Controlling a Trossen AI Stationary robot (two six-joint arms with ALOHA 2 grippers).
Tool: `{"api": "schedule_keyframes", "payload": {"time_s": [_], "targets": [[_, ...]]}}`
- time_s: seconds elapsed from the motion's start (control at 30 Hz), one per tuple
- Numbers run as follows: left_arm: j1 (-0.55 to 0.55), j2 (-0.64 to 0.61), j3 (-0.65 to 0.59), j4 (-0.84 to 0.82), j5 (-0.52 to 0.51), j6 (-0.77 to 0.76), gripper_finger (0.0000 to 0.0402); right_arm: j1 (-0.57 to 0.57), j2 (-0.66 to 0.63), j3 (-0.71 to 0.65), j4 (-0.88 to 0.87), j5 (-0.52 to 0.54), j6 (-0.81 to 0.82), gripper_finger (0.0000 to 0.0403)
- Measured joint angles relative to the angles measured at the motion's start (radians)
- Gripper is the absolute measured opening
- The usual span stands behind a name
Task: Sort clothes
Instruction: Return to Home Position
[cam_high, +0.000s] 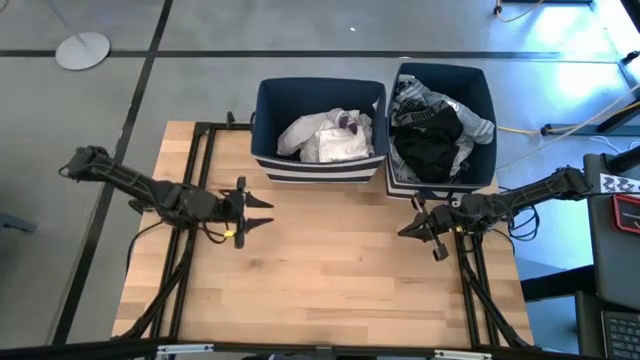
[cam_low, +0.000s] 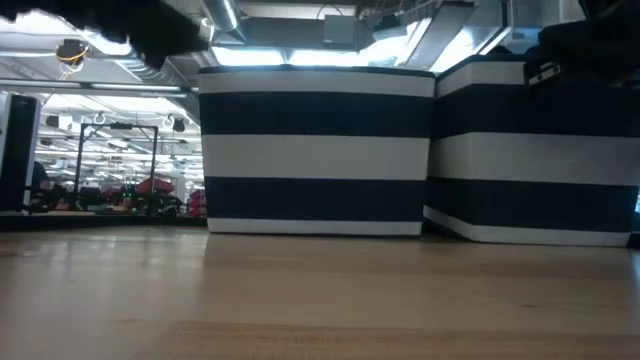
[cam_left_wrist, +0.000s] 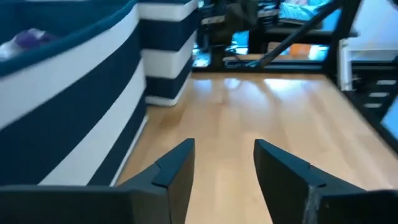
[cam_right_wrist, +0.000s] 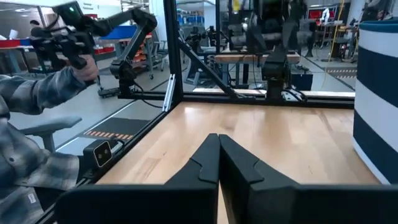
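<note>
The clothes lie in two navy bins with white-striped bases at the table's far edge. White pieces (cam_high: 325, 138) fill the left bin (cam_high: 262, 120). Black and grey items (cam_high: 432, 140) are heaped in the right bin (cam_high: 488, 100). My left gripper (cam_high: 262, 213) hovers over the bare wood in front of the left bin, open and holding nothing (cam_left_wrist: 224, 162). My right gripper (cam_high: 405, 231) hovers in front of the right bin, shut on nothing (cam_right_wrist: 219, 149). In the low view both bins (cam_low: 315, 150) stand on their flat bases.
The wooden table (cam_high: 330, 300) lies bare between and in front of the arms. Black frame rails (cam_high: 195, 170) run along its left and right sides. A person's plaid sleeve (cam_right_wrist: 37, 99) shows beyond the table's left edge in the right wrist view.
</note>
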Motion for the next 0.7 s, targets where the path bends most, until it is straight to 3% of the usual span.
{"api": "schedule_keyframes", "payload": {"time_s": [0.33,0.7], "targets": [[0.178,-0.228,-0.174,0.000,0.059,-0.015,0.0117,-0.001,0.002,-0.006,0.020,0.007,-0.035,0.0007],[0.154,-0.571,-0.260,-0.119,0.057,-0.029,0.0083,-0.001,0.003,-0.006,0.018,0.035,-0.023,0.0007]]}}
